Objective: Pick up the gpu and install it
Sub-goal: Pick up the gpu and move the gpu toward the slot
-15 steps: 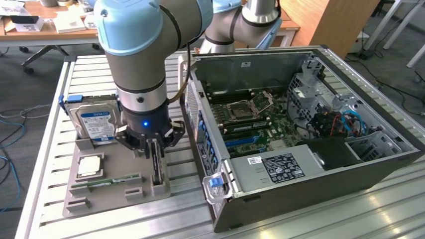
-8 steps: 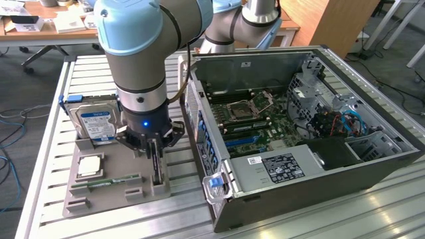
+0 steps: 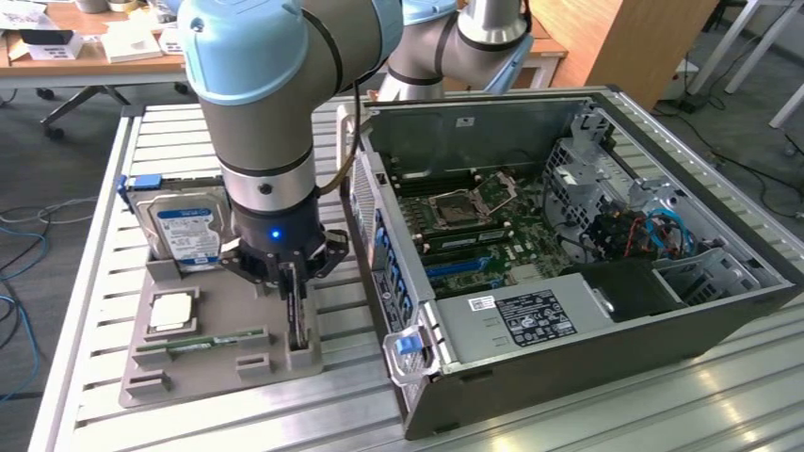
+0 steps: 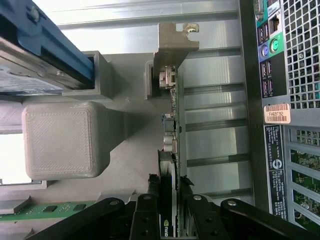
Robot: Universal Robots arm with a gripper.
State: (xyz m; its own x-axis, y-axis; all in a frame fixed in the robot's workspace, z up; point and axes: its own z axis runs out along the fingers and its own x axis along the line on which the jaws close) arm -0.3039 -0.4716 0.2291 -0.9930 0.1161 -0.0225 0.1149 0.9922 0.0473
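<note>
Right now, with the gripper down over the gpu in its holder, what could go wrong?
The gpu stands on edge in the grey holder; an off-centre hold by the gripper could tilt and jam it. The computer case stands close alongside; the bracket might strike it.

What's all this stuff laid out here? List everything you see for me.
gpu: one, dark card with silver bracket, standing on edge in the holder tray
hard drive: one, silver with blue label, upright in the tray
processor chip: one, silver, flat on the tray
memory stick: one, green, lying on the tray
holder tray: one, grey, on the table beside the computer case
computer case: one, dark, open side up, exterior view's right
table: one, silvery slats
robot arm: one, grey and light blue
gripper: one, black, down at the gpu
</note>
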